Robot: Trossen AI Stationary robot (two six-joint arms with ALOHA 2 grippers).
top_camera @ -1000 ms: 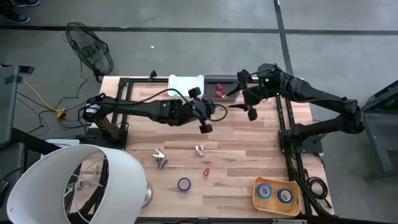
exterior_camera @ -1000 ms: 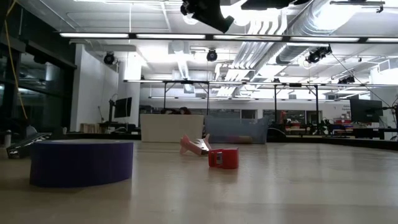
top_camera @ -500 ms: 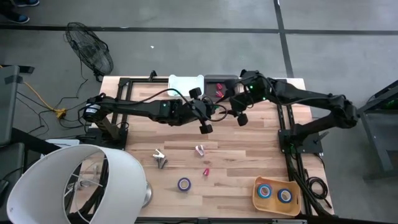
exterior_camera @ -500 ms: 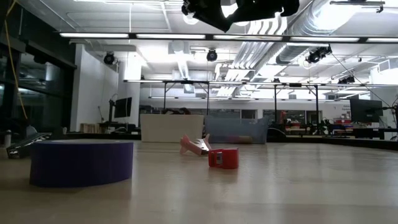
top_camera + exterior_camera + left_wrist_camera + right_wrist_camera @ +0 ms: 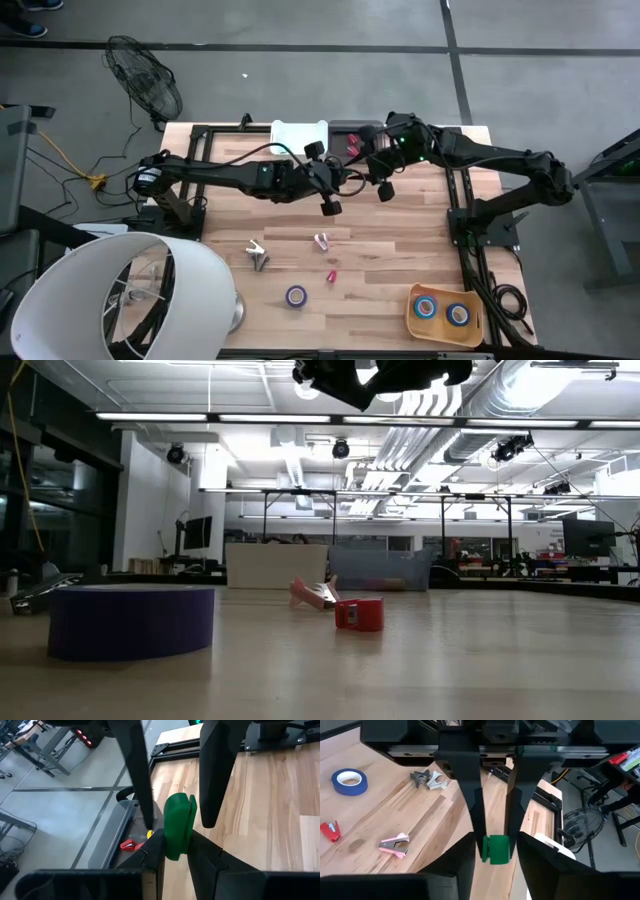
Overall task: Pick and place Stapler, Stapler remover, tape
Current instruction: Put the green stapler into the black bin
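The left gripper pinches a small green plastic stapler above the table's far middle. The right gripper straddles that stapler, fingers still apart, meeting it head-on from the right for a hand-over.

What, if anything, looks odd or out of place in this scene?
One thing stands out: a small green object hangs in the air above the table, between both arms. The left gripper is shut on it, while the right gripper sits open around the same object. It looks like a handover. Nothing appears spilled or damaged.
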